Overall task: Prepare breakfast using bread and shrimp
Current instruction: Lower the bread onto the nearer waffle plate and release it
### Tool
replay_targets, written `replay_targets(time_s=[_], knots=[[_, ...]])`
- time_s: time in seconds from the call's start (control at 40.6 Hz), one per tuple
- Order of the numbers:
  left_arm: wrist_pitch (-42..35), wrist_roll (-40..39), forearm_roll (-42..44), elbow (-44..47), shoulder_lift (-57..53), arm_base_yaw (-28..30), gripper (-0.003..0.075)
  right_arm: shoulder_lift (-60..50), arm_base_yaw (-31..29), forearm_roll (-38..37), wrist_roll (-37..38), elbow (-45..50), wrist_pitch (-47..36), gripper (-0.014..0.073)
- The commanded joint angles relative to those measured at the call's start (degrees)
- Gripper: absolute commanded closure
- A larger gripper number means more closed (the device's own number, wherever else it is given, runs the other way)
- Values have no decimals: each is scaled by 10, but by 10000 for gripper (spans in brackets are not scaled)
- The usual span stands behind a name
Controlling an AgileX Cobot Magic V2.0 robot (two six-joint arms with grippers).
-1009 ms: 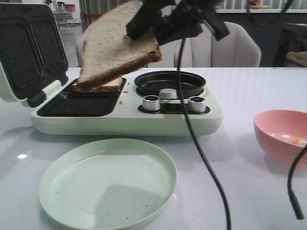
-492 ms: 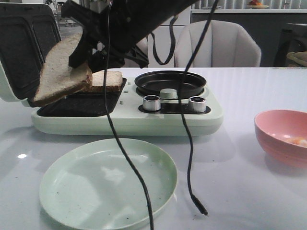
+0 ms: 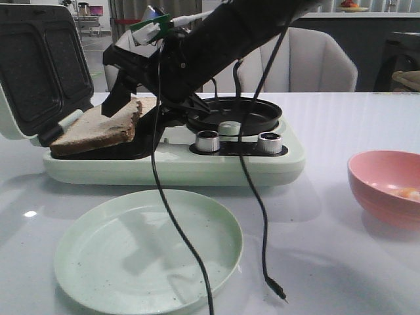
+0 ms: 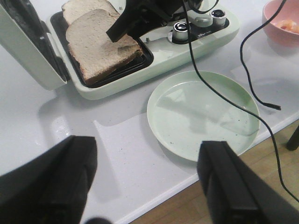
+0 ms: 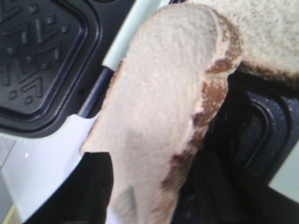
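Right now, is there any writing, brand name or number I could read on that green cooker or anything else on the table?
None can be read.
Sandwich maker: a small dark mark on the panel by the two knobs, maybe a logo, too small and blurred to read.
Green plate, pink bowl, bread: no text visible.

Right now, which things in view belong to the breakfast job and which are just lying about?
Part of the job:
- bread slice on the sandwich maker, between the right gripper's open fingers
- second bread slice on the sandwich maker
- shrimp in the pink bowl
- green plate, probably for serving

Lying about:
- loose cable
- chair
- left gripper, open and idle
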Motion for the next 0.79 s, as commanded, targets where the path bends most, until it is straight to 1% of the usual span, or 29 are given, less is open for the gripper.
replay_targets(time_s=[0.0,0.172,0.246,0.345,0.418,0.492,0.591,0.665,0.763], knots=[[-39,-3,5,-16,4,-4,214,-70,-26,8,-2,-21,37,113],[-39,-3,5,-16,4,-4,214,-130,-43,-45,16,-21,108,160],[-39,-3,5,-16,4,-4,214,-169,-38,-91,25,-21,127,174],[-39,-3,5,-16,4,-4,214,-223,-24,-173,62,-13,127,174],[-39,-3,5,-16,4,-4,214,-271,-12,-266,110,1,127,174],[-39,-3,5,-16,4,-4,214,-312,3,-357,156,30,128,174],[-39,-3,5,-16,4,-4,214,-377,23,-455,218,89,126,174],[-39,-3,5,-16,4,-4,214,-427,29,-487,243,144,123,174],[-39,-3,5,-16,4,-4,214,-493,29,-490,244,223,111,175]])
